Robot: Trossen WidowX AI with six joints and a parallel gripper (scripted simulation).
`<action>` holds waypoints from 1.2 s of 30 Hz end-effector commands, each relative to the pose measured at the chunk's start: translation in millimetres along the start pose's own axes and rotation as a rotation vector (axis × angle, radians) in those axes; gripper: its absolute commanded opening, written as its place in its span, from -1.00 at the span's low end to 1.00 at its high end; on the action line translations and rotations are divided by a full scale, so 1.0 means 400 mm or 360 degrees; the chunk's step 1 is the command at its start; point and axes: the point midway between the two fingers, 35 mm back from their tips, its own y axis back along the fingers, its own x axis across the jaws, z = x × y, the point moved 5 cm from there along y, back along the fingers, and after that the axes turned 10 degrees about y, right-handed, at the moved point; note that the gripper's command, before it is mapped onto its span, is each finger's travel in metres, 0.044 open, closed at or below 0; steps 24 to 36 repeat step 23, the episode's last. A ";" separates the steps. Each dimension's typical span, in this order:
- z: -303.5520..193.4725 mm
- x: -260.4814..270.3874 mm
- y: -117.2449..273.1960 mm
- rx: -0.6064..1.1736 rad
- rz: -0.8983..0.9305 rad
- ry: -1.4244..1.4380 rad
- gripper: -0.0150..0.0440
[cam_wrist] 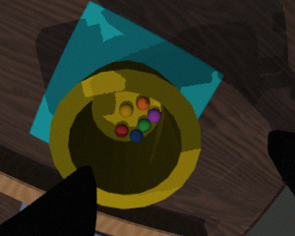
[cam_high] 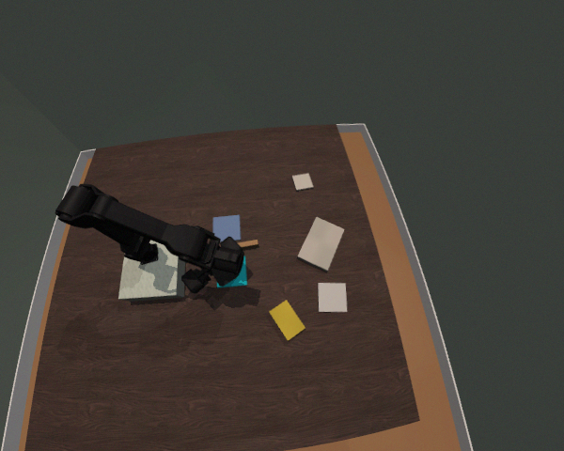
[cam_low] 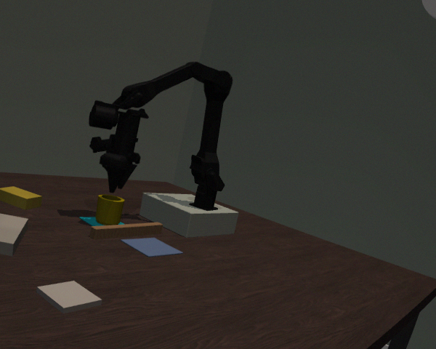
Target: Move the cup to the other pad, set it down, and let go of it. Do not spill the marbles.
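Observation:
The yellow cup [cam_low: 109, 211] [cam_wrist: 124, 201] stands upright on the teal pad [cam_high: 242, 279] [cam_low: 89, 221] [cam_wrist: 74, 59]. Several coloured marbles [cam_wrist: 136, 136] lie inside the cup on its floor. The blue pad [cam_high: 227, 226] [cam_low: 150, 246] is free, on the other side of a wooden bar. My gripper [cam_low: 116, 189] [cam_wrist: 185, 160] is open and empty. Its fingertips are just above the cup's rim, apart from it. In the top view the arm hides the cup, and in the wrist view the cup hides part of the teal pad.
The low wooden bar [cam_high: 248, 243] [cam_low: 128, 230] lies between the two pads. The arm's pale base block [cam_high: 139, 284] [cam_low: 211, 225] is close by. Farther off are a yellow block [cam_high: 287, 320] [cam_low: 19, 197], a beige box [cam_high: 321, 243] [cam_low: 2, 229], a white square [cam_high: 332, 297] and a small beige tile [cam_high: 302, 181] [cam_low: 70, 294].

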 end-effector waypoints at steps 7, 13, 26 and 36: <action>0.004 0.003 0.075 -0.0001 -0.0003 0.0001 1.00; 0.005 0.004 0.129 -0.0002 -0.0005 0.0001 1.00; 0.005 0.007 0.149 -0.0005 0.0002 0.0008 1.00; 0.005 0.007 0.149 -0.0005 0.0002 0.0008 1.00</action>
